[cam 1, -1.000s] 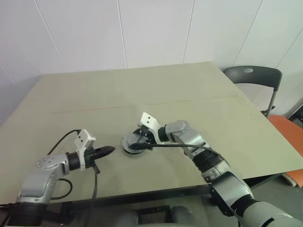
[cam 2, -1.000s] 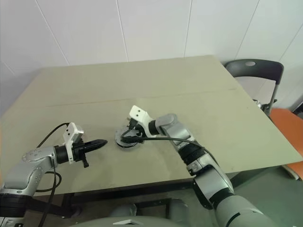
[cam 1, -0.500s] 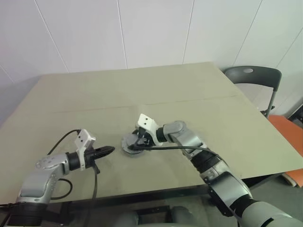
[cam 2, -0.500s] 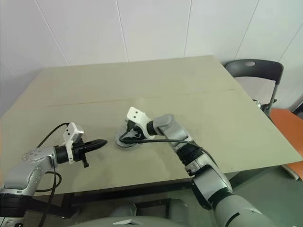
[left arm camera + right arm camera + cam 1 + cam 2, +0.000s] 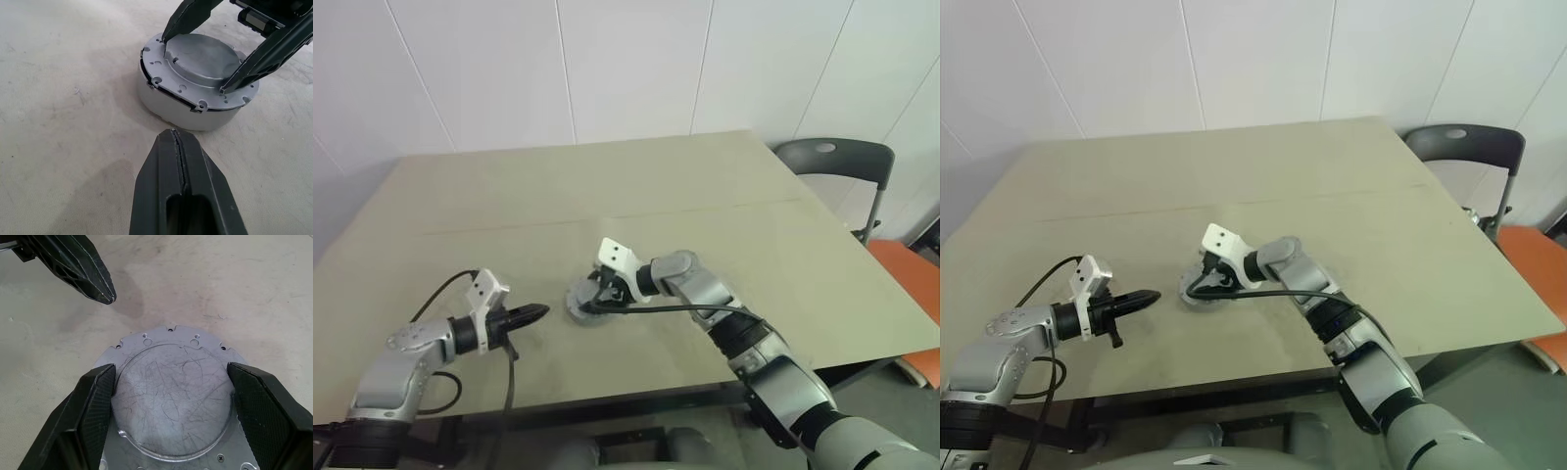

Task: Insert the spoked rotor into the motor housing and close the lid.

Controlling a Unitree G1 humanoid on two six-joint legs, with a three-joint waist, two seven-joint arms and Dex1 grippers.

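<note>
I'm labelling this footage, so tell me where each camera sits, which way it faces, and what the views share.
Left eye and right eye views: on the head, looking forward and down at the table; both arms show.
Left wrist view: along the shut left gripper toward the motor housing with the lid on it.
Right wrist view: down onto the lid, between the right gripper fingers.
Shared: the lid-topped housing and both grippers.

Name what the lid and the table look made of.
Lid: apparently bare metal, matte grey, covered in fine scratches, with small drilled holes round its flange. Table: a pale beige, dull, scuffed top; whether laminate or painted board, the look leaves open.
</note>
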